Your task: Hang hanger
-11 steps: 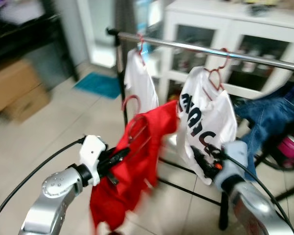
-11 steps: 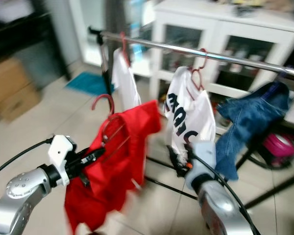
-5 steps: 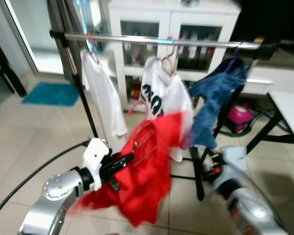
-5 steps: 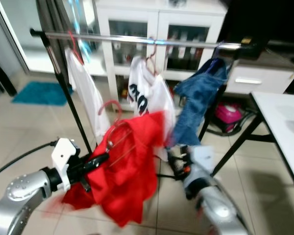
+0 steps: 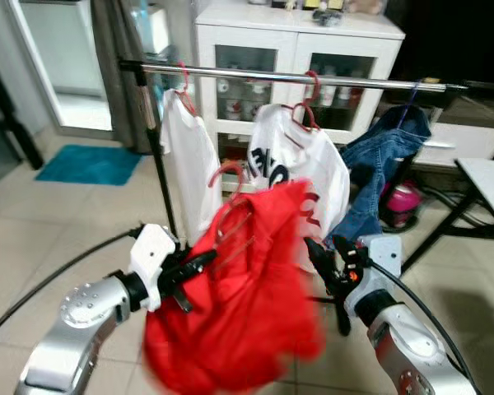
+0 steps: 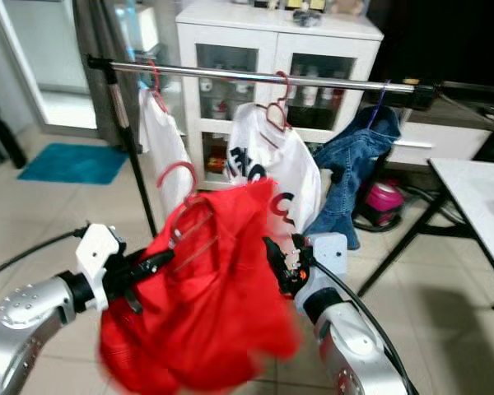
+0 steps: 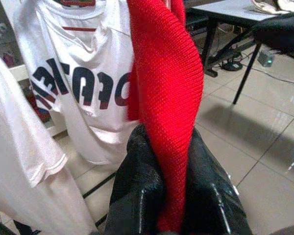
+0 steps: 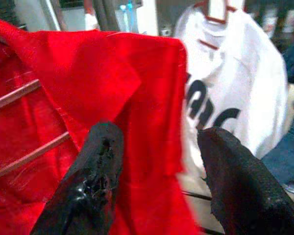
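Between our left gripper's (image 7: 169,196) fingers the red garment (image 5: 247,304) is clamped, its hanger (image 5: 230,210) hook below the rail (image 5: 288,77). Our right gripper (image 8: 157,161) holds fingers apart at the garment's edge. Open rail lies between the white shirt (image 5: 189,156) and printed shirt (image 5: 300,169).
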`<state>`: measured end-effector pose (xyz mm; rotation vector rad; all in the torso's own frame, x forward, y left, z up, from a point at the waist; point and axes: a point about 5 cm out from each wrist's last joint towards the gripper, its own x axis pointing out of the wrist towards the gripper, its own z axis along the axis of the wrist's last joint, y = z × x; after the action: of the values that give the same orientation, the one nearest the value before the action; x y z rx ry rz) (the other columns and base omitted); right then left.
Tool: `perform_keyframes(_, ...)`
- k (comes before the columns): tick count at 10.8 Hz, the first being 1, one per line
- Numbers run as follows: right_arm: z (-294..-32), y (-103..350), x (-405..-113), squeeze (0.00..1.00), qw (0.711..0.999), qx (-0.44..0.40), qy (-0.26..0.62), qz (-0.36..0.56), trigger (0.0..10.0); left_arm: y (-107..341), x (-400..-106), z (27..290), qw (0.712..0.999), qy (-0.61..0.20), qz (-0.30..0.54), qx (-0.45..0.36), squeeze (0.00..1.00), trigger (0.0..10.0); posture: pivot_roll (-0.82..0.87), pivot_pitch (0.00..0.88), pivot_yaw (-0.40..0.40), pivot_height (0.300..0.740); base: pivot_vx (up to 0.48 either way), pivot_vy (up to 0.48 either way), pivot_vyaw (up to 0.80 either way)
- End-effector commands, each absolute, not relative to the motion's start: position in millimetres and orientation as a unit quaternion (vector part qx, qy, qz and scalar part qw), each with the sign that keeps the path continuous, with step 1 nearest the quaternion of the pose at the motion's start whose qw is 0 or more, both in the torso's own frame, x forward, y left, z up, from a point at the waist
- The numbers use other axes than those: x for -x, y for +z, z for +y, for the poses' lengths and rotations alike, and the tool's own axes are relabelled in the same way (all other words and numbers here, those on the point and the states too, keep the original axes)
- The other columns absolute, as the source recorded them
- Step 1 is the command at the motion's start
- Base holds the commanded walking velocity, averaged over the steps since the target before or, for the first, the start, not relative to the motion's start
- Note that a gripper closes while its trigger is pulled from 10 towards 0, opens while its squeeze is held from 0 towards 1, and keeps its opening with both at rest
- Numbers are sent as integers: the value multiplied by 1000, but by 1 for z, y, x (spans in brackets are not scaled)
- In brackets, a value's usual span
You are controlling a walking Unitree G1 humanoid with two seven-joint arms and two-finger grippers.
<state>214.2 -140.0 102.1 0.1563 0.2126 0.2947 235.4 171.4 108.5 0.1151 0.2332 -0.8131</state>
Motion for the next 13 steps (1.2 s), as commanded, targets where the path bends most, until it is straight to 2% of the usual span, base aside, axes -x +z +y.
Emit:
perform_keyframes(1,-144,103,-215,0,982,-75,139,106,10000,116,-240,171,911,-398,97,-49,0,10000,2,0,4,740,0,480,0)
perform_keyframes(3,-145,104,-215,0,982,-75,140,106,10000,117,-239,171,908,-404,91,-57,0,10000,2,0,3,740,0,480,0)
perform_keyframes(4,-145,104,-216,0,981,-72,143,106,10000,118,-240,168,906,-407,83,-78,0,10000,3,0,0,740,0,-480,0)
perform_keyframes(6,-145,105,-216,0,981,-71,145,106,10000,116,-239,165,906,-407,91,-68,0,10000,1,0,2,740,0,-480,0)
perform_keyframes(8,-146,106,-217,0,982,-70,144,104,10000,116,-242,167,905,-410,102,-43,0,9608,-3,0,6,740,0,480,0)
perform_keyframes(9,-147,107,-218,0,982,-70,143,103,10000,118,-243,168,907,-407,94,-50,0,10000,-3,0,5,740,0,480,0)
perform_keyframes(10,-148,109,-220,0,983,-67,142,99,10000,120,-246,169,908,-405,88,-53,0,8745,0,0,1,740,0,0,0)
perform_keyframes(11,-149,110,-222,0,983,-63,142,97,10000,120,-246,169,906,-411,88,-52,0,4706,0,0,-1,740,0,0,0)
perform_keyframes(12,-152,118,-229,0,982,-48,162,84,10000,123,-248,171,893,-439,92,-47,0,0,8,0,-11,740,0,0,0)
perform_keyframes(13,-152,133,-237,0,975,-29,209,62,10000,132,-254,173,881,-463,86,-45,0,0,8,0,-13,740,0,0,0)
